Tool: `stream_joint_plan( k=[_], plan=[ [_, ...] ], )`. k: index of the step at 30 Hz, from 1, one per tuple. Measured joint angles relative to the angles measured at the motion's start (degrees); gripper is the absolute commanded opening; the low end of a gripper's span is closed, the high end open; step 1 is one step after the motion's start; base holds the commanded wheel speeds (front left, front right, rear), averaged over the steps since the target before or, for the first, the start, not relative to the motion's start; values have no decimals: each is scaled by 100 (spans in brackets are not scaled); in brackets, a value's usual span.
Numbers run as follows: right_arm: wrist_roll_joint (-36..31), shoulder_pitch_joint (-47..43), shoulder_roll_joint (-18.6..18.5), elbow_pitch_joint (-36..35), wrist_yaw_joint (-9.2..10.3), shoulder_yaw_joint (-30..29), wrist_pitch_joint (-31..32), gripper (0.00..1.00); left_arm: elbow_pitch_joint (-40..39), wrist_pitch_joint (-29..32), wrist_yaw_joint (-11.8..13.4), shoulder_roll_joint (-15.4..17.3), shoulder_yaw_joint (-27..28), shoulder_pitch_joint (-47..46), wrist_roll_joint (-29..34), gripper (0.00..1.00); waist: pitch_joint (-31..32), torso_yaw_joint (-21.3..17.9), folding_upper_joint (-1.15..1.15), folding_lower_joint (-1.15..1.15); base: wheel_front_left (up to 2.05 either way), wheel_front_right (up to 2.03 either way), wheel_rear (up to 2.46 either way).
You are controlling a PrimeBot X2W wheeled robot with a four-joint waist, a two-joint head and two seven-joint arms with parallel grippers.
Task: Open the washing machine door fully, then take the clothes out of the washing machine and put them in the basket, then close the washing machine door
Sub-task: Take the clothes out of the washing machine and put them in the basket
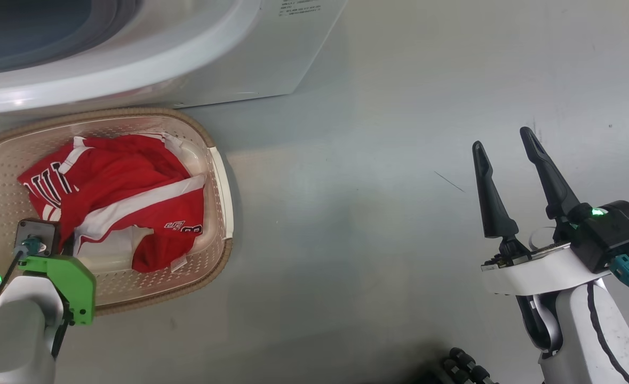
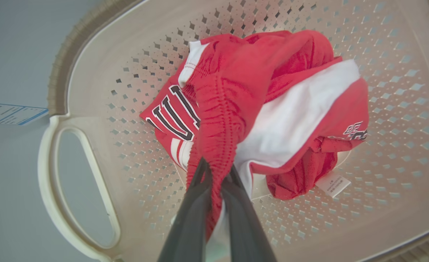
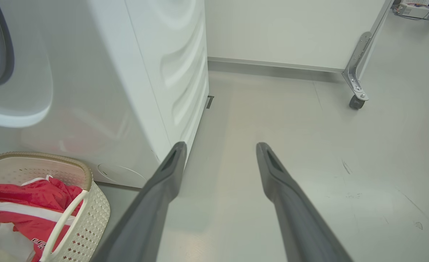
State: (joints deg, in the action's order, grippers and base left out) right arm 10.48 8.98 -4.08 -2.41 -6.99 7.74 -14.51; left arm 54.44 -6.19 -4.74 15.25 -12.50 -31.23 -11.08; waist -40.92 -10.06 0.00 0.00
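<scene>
The clothes [image 1: 127, 197] lay heaped in the basket [image 1: 221, 184]. They looked soft, light and limp, best taken by a bunched fold. The left gripper [image 2: 217, 171] was pinched nearly shut on their red waistband. The right gripper [image 1: 501, 137] stood wide open and empty over bare floor [image 1: 357, 224], at three o'clock from the basket. The washing machine [image 1: 213, 58] crowded the basket's rim at twelve o'clock, and open room lay toward three.

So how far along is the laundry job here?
Done: the red clothes lie in the basket. In hand: the left hand is shut on a fold of them, not yet released; the right hand is open, holding nothing. Left: letting go and closing the door, since the washing machine mouth stands uncovered. Whether the drum is empty is hidden.
</scene>
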Motion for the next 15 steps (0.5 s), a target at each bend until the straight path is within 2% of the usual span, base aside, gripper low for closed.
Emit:
stream_joint_plan(
  k=[12,15],
  plan=[
    [-47,94,0,-3,0,-3,0,100,534,178,40,-192,202,-313,-223,0,-161,79,0,0,0,0,0],
    [-54,113,1,11,0,21,0,100,692,301,37,-219,144,-340,-221,100,-157,92,0,0,0,0,0]
  ],
)
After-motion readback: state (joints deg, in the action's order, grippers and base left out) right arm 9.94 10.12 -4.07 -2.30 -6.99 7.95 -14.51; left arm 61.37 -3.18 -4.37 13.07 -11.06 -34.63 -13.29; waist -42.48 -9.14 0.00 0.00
